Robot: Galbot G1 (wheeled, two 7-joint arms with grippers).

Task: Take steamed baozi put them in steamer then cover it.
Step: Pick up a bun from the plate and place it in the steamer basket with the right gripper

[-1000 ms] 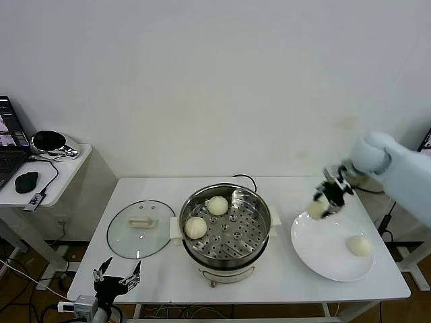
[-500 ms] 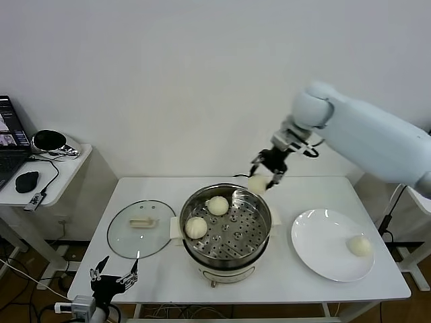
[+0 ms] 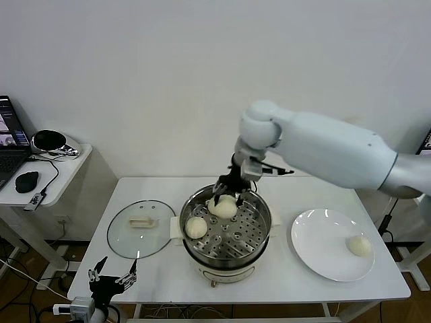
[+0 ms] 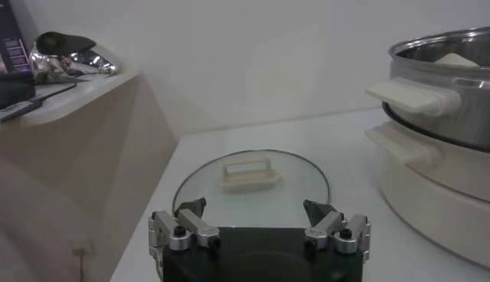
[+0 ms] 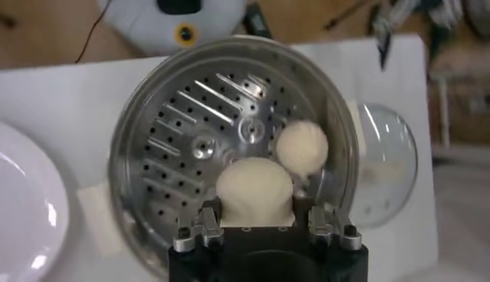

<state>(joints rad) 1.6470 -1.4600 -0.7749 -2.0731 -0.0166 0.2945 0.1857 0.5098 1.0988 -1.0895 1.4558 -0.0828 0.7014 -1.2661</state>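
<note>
My right gripper [image 3: 227,200] is shut on a pale baozi [image 3: 225,208] and holds it just over the back of the steamer [image 3: 264,232], a shiny steel pot with a perforated tray [image 5: 184,130]. In the right wrist view the held baozi [image 5: 254,191] sits between the fingers of the gripper [image 5: 259,216]. A second baozi [image 3: 195,227] lies on the tray's left side and also shows in the right wrist view [image 5: 302,148]. Another baozi [image 3: 359,245] lies on the white plate [image 3: 323,259]. My left gripper [image 3: 113,279] hangs open and empty over the table's front left corner.
The glass lid [image 3: 138,229] with its cream handle lies flat left of the steamer, and shows ahead of my left gripper [image 4: 256,211] in the left wrist view [image 4: 253,184]. A side table [image 3: 47,182] with a laptop and a mouse stands at far left.
My right arm has swung left from above the plate to over the steamer, carrying the baozi, and raised it a little. The left arm has stayed put.
</note>
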